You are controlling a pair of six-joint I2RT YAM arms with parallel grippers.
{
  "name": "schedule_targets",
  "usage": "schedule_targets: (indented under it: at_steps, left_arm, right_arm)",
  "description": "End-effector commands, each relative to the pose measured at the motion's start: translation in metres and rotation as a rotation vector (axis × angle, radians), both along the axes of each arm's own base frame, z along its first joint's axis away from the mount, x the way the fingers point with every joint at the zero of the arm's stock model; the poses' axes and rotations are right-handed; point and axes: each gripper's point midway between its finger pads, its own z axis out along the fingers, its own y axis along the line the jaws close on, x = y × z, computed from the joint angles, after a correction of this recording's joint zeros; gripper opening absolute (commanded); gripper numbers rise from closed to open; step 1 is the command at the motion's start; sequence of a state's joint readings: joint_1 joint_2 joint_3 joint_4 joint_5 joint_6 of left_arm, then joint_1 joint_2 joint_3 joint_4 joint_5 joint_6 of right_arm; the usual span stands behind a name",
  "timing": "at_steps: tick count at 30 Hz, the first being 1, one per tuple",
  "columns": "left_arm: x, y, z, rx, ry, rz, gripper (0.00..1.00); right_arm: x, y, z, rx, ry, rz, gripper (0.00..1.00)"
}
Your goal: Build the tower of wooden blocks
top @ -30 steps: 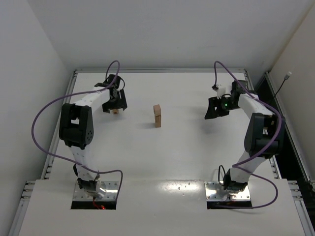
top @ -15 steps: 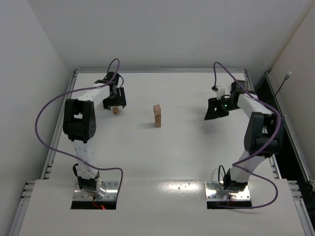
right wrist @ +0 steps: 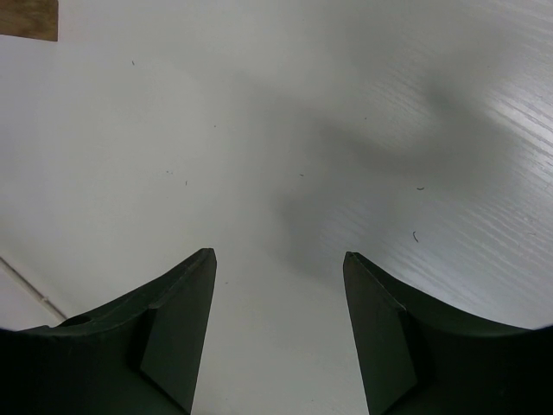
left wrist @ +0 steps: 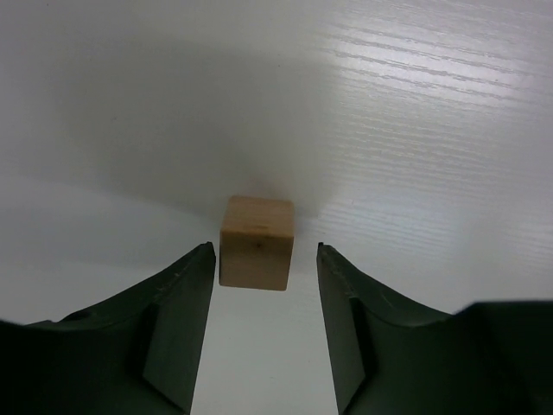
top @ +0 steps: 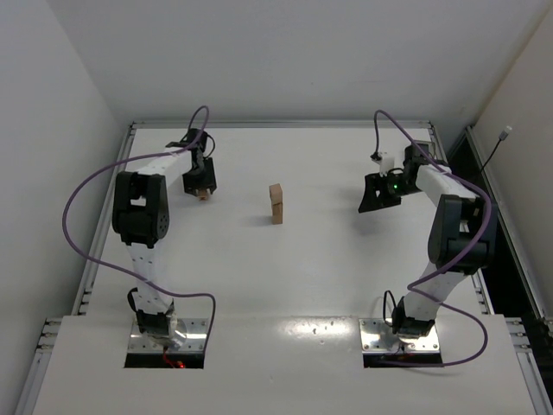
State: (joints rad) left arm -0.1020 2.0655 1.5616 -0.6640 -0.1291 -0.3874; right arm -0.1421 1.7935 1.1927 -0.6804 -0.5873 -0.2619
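- At the middle of the white table (top: 328,277), the narrow column of tan wooden blocks (top: 276,204) is seen standing upright, one block wide; its block count cannot be told.
- At 9 o'clock from the column, well apart, a small light-brown wooden cube (left wrist: 256,242) rests on the table.
- The left gripper (left wrist: 263,252) is placed around this cube with the jaws moderately parted. A gap shows on each side, narrower on the left, so nothing is gripped yet.
- The right gripper (right wrist: 278,258) is held wide and empty at 3 o'clock from the column.
- Step judged: closing on the cube.
- Risk: the cube sits off-centre, so it may be met by one finger first and pushed or twisted. A skewed hold would be carried into a crooked placement.
- Risk: the slender column may be toppled by any sideways contact during placement.
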Motion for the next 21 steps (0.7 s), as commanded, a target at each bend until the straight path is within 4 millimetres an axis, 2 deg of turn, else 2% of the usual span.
schedule_targets:
  at_steps: [1,4,8,11,13,14,17,21]
  left_arm:
    - [0.009,0.005,0.001,-0.008,-0.009,-0.003,0.45]
    - [0.009,0.003,0.001,-0.013,-0.007,-0.015,0.38]
    - [0.007,0.004,0.000,-0.012,0.002,-0.015,0.19]
    - [0.006,0.004,0.010,-0.004,-0.010,-0.034,0.14]
    - [0.002,0.005,0.018,0.002,-0.014,-0.048,0.14]
    - [-0.001,0.004,0.015,0.020,-0.004,-0.063,0.14]
    - [-0.007,0.005,0.015,0.024,0.010,-0.072,0.25]
    - [-0.007,0.002,0.014,0.008,0.012,-0.089,0.31]
  right_arm:
    - [0.010,0.000,0.006,0.011,-0.047,0.005,0.57]
    - [0.010,0.000,0.006,0.011,-0.047,0.005,0.57]
    - [0.010,0.000,0.006,0.011,-0.047,0.005,0.57]
    - [0.010,0.000,0.006,0.011,-0.047,0.005,0.57]
    - [0.010,0.001,0.007,0.020,-0.048,0.008,0.57]
    - [0.010,0.001,0.007,0.020,-0.048,0.008,0.57]
    - [0.010,0.002,0.007,0.029,-0.049,0.010,0.57]
    - [0.010,0.002,0.007,0.029,-0.049,0.010,0.57]
